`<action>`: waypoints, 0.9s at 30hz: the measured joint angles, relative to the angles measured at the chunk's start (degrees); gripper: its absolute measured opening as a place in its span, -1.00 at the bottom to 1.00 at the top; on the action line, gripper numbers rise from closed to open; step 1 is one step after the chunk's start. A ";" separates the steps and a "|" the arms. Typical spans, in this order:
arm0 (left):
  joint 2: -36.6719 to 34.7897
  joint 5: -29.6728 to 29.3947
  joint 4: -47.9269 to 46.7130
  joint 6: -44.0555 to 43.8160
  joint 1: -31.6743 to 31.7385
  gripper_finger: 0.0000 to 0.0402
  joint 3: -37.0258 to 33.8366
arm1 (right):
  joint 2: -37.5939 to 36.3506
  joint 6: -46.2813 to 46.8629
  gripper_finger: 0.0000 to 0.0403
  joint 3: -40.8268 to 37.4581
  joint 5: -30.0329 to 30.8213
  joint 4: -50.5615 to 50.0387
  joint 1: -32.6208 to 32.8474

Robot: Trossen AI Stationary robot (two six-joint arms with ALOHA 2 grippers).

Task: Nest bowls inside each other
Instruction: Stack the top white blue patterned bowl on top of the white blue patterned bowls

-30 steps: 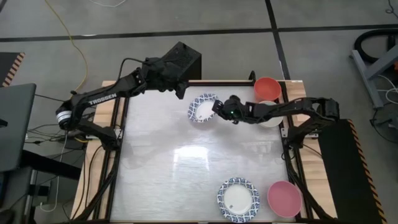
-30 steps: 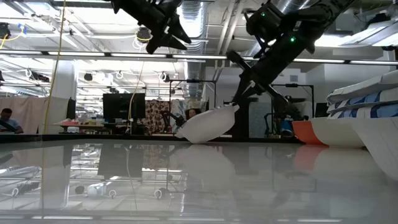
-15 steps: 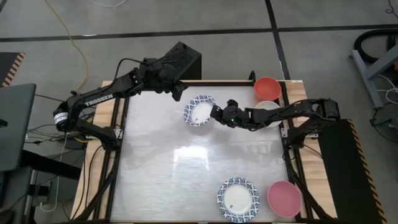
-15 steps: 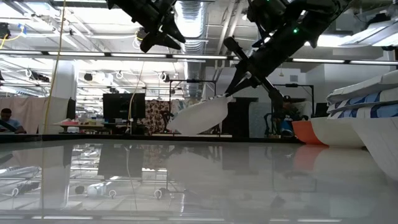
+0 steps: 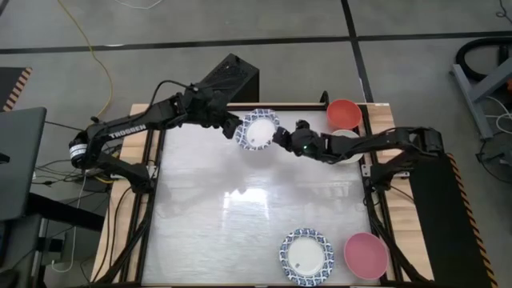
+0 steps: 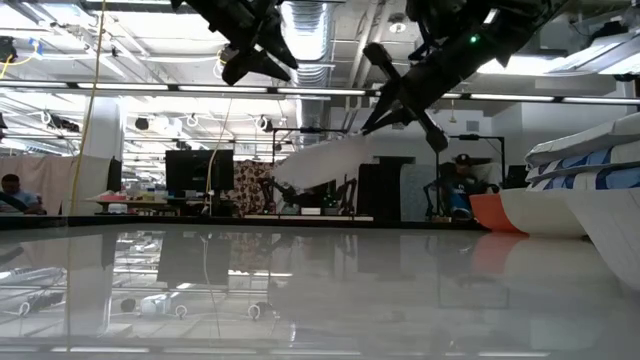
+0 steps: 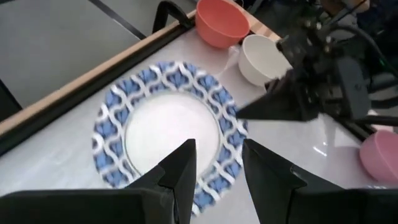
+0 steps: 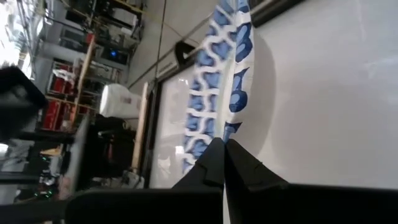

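Held bowl: the blue-rimmed bowl (image 5: pixel 258 130) is hanging clear of the tabletop (image 5: pixel 240 216) near its 12 o'clock edge, lifted by its rim.
Right pincer: the right pincer (image 5: pixel 279 138) is pinching that rim, fingers closed on it.
Left pincer: the left pincer (image 5: pixel 233 128) is hovering at the bowl's 9 o'clock side, fingers parted, gripping nothing.
Low view only: it is showing the bowl tilted in the air with a plain white underside.
Left wrist view only: it is revealing glossy scalloped blue patterning around a white centre.
Other bowls: a red bowl (image 5: pixel 343 113) and a cream bowl (image 5: pixel 347 138) are sitting at 1 o'clock; a second blue-rimmed bowl (image 5: pixel 306 256) and a pink bowl (image 5: pixel 366 255) are sitting at 5 o'clock.
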 joint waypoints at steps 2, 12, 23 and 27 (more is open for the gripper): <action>0.00 -0.69 0.21 -2.28 -0.68 -0.41 0.00 | -1.97 -0.20 -0.93 0.00 -0.29 -1.71 -0.46; 0.00 -1.86 4.68 -8.65 -3.82 -0.41 0.00 | -13.14 -2.92 -0.93 0.04 0.04 -17.37 -0.56; 0.00 -2.33 10.04 -8.25 -9.04 -0.41 0.00 | -24.17 -3.92 -0.93 0.04 7.65 -27.22 7.94; 0.00 -3.16 10.72 -8.28 -10.45 -0.41 0.00 | -26.59 -0.22 -0.93 0.04 12.40 -32.72 12.91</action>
